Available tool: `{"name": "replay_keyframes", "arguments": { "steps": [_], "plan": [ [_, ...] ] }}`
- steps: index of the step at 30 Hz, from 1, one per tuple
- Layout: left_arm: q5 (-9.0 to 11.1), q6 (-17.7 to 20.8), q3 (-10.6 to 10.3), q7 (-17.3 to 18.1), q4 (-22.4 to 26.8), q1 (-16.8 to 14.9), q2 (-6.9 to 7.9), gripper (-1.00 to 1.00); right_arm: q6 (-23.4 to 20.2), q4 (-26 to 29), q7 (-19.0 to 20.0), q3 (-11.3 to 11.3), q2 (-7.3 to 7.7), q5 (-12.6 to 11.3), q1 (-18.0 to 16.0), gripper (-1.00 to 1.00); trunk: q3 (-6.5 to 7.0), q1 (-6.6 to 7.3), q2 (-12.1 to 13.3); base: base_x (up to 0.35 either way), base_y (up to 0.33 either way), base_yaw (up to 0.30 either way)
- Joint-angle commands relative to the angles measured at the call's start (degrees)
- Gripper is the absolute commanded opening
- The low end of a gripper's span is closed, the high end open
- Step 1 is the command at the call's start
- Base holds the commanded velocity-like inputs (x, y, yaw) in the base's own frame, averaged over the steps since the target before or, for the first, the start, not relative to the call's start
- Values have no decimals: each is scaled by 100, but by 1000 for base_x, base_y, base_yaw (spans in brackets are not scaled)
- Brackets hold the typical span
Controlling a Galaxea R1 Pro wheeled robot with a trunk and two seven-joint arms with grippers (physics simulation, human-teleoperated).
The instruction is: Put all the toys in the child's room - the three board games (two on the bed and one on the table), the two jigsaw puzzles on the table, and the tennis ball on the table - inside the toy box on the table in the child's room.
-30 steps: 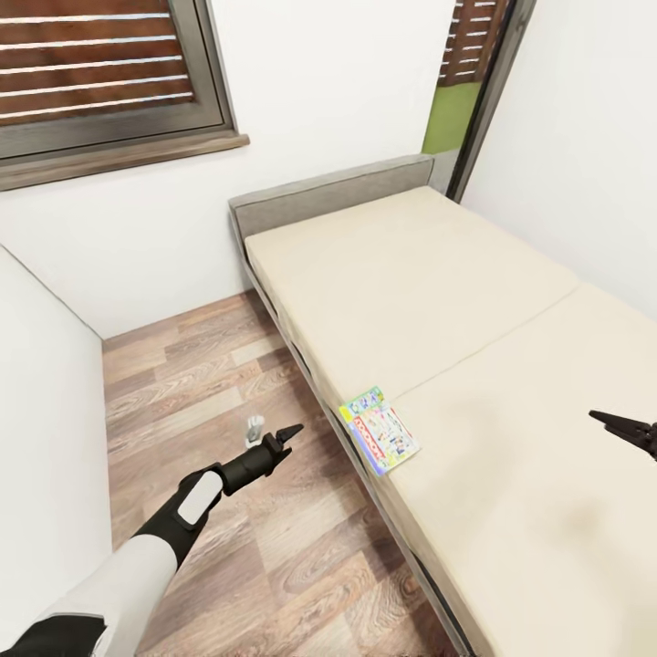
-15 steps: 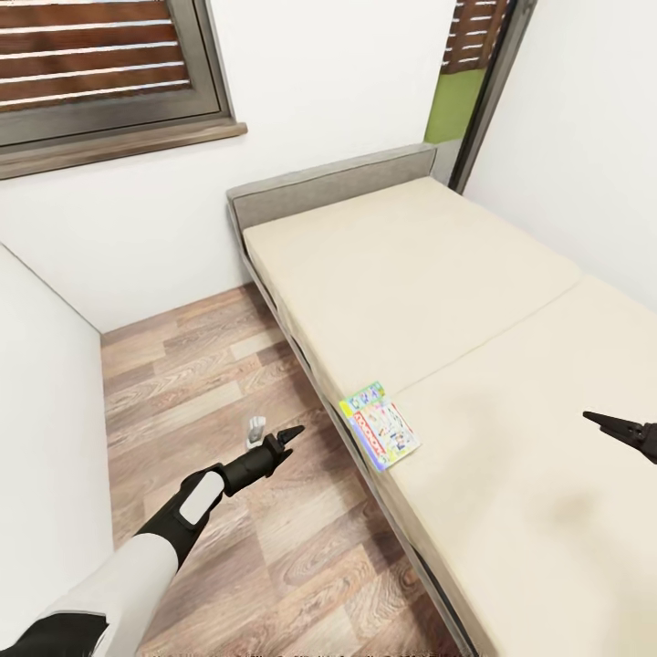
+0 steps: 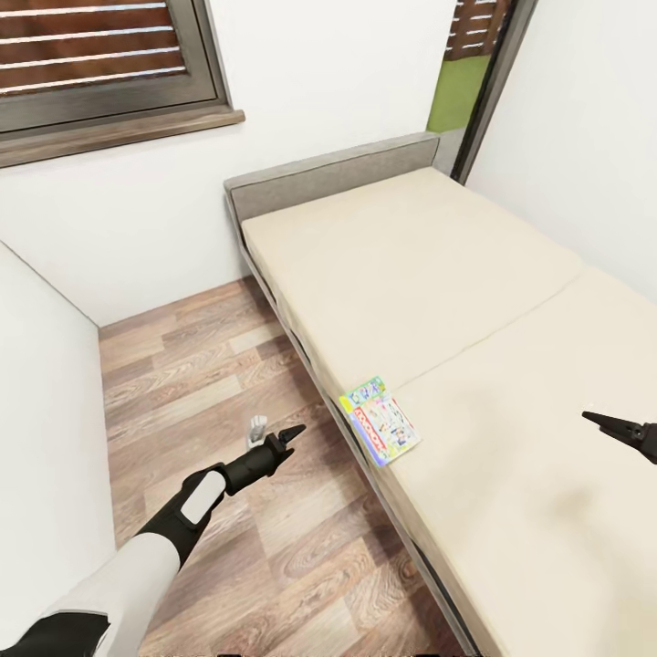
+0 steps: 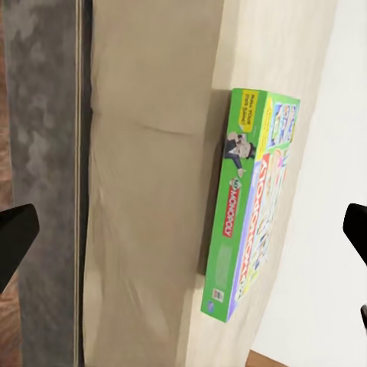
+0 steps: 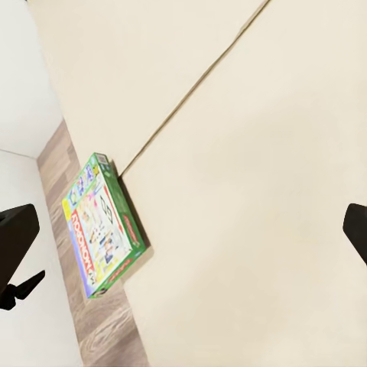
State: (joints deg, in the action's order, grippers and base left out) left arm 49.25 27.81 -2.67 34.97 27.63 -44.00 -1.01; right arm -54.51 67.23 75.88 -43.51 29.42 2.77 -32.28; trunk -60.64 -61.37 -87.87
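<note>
Facing the bed (image 3: 438, 274), the robot is judged to be at the approach for collecting a board game, with nothing picked up yet. A Monopoly box (image 3: 380, 421) is seen lying flat on the mattress at its near edge, just beside the seam between the two mattress sections and overhanging the bed frame slightly. The left gripper (image 3: 285, 437) is held out over the wooden floor (image 3: 201, 383), near the box but apart from it; in the left wrist view its fingertips (image 4: 17, 237) are set wide at the picture's sides, and nothing is held. The right gripper (image 3: 620, 426) is poised above the mattress, well apart from the box, likewise spread wide and empty. A second board game cannot be made out. For the next move, one gripper would need to be brought across to the box and its jaws set around the overhanging edge, since the box lies flat.
</note>
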Motion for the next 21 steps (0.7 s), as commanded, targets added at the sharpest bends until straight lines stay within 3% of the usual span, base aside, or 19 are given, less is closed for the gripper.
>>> {"name": "replay_keyframes", "arguments": {
  "steps": [1, 13, 21],
  "plan": [
    [55, 37, -17, -1, 3, -11, -13, 100, -51, 1, 39, -9, -4, 30, -6, 100, -13, 0, -2, 0, 0, 0],
    [54, 8, -537, 306, 59, -127, -114, 100, -51, 8, 35, -6, -14, 30, -6, 100, -125, 0, -2, 0, 0, 0],
    [57, 6, -657, 403, 111, -145, -129, 100, -51, 39, 34, -1, -19, 30, -3, 100, -200, 0, -2, 0, 0, 0]
  ]
}}
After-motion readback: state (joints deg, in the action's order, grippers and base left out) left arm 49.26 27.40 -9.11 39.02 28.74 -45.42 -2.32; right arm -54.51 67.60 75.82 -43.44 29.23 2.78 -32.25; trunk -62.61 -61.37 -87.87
